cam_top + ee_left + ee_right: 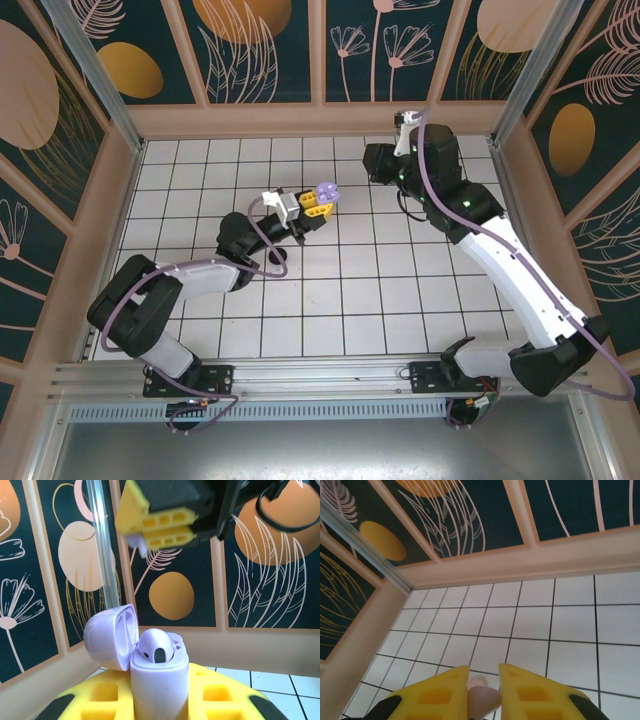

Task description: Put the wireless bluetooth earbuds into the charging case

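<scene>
One earbud (156,652) sat in the open case (112,635) the left gripper (159,707) clamped; the right gripper (483,676) pinched a second earbud (484,699), not yet seated.

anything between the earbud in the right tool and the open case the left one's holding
Nothing visible. The lilac case has its lid swung back to one side. One lilac earbud already sits in it, so the pale earbud in the right tool needs the other socket.

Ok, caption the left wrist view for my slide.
Left tool grips an open lilac charging case, lid flipped left, one earbud seated inside.
</scene>
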